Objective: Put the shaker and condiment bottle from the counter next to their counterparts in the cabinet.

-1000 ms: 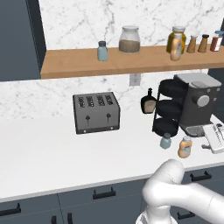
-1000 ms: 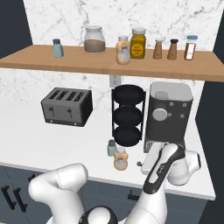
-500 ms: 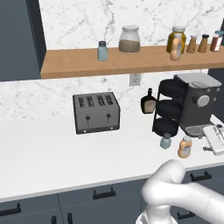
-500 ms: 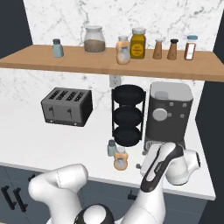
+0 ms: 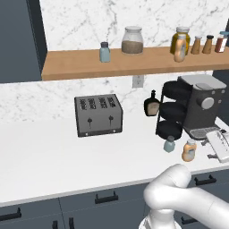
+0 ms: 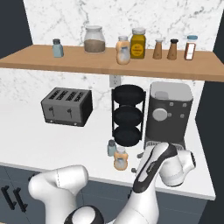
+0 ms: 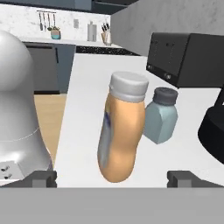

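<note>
Hovering low at the worktop's (image 5: 53,165) front edge, the gripper (image 7: 112,178) was spread wide, the condiment bottle (image 7: 121,131) just ahead of its tips, untouched; the shaker (image 7: 160,115) stood just beside, near the black rack (image 6: 127,115).

White counter (image 5: 53,170): black four-slot toaster (image 5: 98,114) stands at centre-left. At 3 o'clock from it, a black three-tier rack (image 5: 172,114), with a squat dark brown bottle (image 5: 152,105) just beside the rack toward the wall. A grey coffee machine (image 5: 201,105) stands just right of the rack. At 6 o'clock from the rack, near the front edge, the shaker (image 5: 169,144) and the condiment bottle (image 5: 189,150) stand upright side by side.

Wooden shelf (image 5: 76,65): a second shaker (image 5: 104,52), a glass jar (image 5: 133,41), an amber bottle (image 5: 180,48), and slim spice bottles (image 5: 202,44) at far right.
</note>
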You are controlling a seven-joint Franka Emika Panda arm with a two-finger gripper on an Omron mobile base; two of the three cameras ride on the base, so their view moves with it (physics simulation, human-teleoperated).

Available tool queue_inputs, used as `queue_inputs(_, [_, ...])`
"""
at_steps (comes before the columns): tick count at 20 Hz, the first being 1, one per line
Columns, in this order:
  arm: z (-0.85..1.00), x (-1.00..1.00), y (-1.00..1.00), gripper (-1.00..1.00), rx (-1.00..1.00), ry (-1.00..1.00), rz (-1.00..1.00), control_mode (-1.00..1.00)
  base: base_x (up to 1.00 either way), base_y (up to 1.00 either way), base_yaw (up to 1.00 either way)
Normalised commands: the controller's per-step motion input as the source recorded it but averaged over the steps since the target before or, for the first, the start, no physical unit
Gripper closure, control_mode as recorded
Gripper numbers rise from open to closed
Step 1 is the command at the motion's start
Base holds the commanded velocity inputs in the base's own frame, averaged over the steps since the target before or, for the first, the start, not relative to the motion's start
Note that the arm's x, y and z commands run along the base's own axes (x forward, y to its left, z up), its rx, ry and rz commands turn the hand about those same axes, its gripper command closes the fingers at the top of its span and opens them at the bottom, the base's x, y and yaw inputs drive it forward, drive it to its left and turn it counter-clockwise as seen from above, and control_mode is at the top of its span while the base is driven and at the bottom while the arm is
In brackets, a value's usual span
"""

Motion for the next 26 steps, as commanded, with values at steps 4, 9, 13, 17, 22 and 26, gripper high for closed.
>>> queue_inputs(4, [-0.06, 0.44, 0.0, -1.0, 0.0, 0.05, 0.0, -1.0, 0.0, 0.0, 0.0])
queue_inputs(9, [0.0, 0.07, 0.17, -1.0, 0.0, 0.06, -0.01, -1.0, 0.0, 0.0, 0.0])
queue_inputs(13, [0.0, 0.0, 0.0, -1.0, 0.0, 0.01, 0.0, -1.0, 0.0, 0.0, 0.0])
queue_inputs(17, [0.0, 0.0, 0.17, -1.0, 0.0, 0.0, -0.03, -1.0, 0.0, 0.0, 0.0])
queue_inputs(22, [0.0, 0.0, 0.25, -1.0, 0.0, 0.0, -0.07, -1.0, 0.0, 0.0, 0.0])
queue_inputs(26, [0.0, 0.0, 0.16, -1.0, 0.0, 0.0, -0.05, -1.0, 0.0, 0.0, 0.0])
